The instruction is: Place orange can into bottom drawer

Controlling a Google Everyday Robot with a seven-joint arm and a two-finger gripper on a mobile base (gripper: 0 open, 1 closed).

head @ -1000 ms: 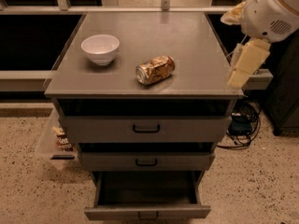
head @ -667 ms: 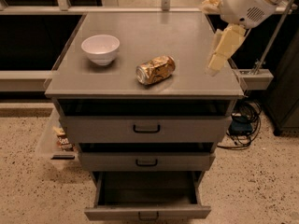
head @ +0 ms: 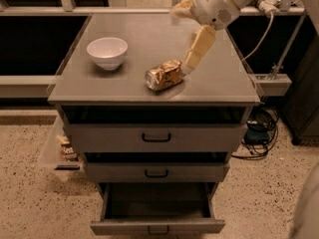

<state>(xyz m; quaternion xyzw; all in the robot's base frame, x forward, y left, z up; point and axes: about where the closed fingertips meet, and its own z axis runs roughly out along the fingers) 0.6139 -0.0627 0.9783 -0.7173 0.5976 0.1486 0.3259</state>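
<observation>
Gripper (head: 189, 66), spread wide, hangs upper centre, perhaps touching the orange can (head: 164, 75) lying above the pulled-out bottom drawer (head: 157, 226).

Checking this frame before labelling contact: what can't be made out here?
All in the camera view:
- Whether the cream tool, at the right end of the dented orange-gold can on the grey metal cabinet top, touches it; the two overlap.
- Open bottom grey drawer: too dark inside to rule out contents.
- White robot arm: cut off by the top edge.
- Small packets on the floor left of the cabinet: too small to identify.
</observation>
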